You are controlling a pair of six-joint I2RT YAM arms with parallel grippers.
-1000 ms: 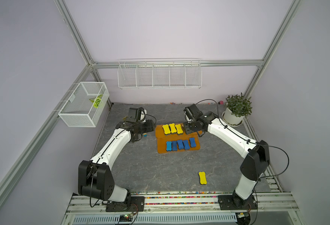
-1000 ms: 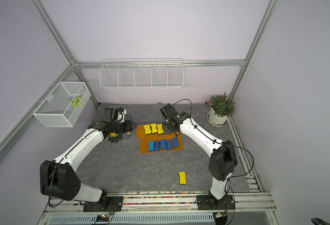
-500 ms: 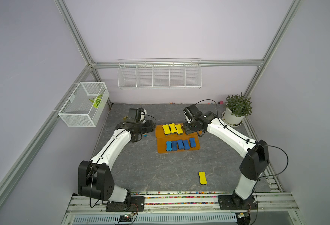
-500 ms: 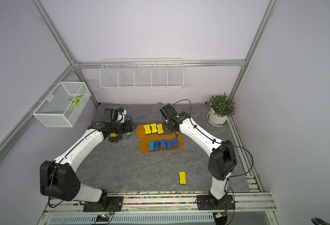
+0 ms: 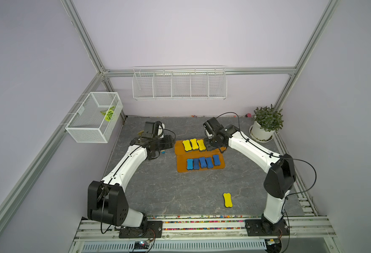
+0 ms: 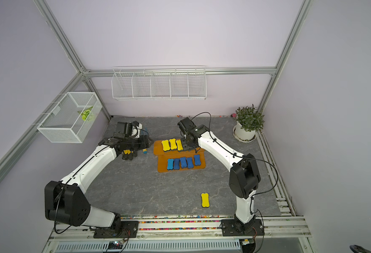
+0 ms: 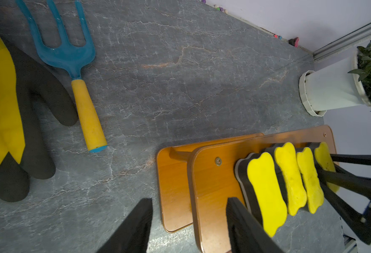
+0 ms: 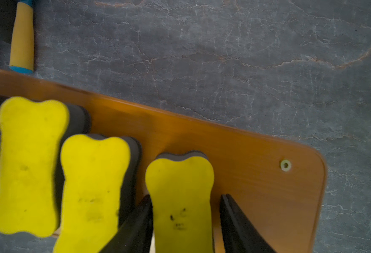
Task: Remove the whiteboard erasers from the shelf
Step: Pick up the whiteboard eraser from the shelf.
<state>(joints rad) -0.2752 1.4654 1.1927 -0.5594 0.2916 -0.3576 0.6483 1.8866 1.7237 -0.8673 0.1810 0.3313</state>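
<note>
**One eraser off the shelf, the next framed by the right fingers**

The grey desk (image 5: 180,192) is shown whole in both top views, with both arms reaching to its far half. A long wire rack (image 5: 179,85) is hung on the back wall, and nothing can be made out in its compartments. In the wire basket (image 5: 88,129) on the side wall a green leaf (image 5: 108,114) is held. The shelf (image 5: 180,167) is set between the two arms, probably so that either can reach it. A plant (image 5: 267,118) is kept in a white pot (image 5: 261,132) in the far corner, well apart from the work. A yellow-and-black glove (image 7: 0,98) and a blue fork (image 7: 66,50) are laid near the shelf's end and are judged no part of the task.

Five blue erasers (image 5: 202,162) are lined up on the lower board and four yellow erasers (image 7: 287,181) on the upper one. A fifth yellow eraser (image 5: 227,199) is laid on the desk near the front rail, so nine are judged yet to be removed.

The right fingers (image 8: 136,223) are set either side of the end eraser (image 8: 181,197). They are not yet clenched, since a sliver of board is seen at one side, and they are placed for a pinch across its width. The left fingers (image 7: 134,225) are held released and empty just beside the shelf's other end, apparently in readiness.
</note>
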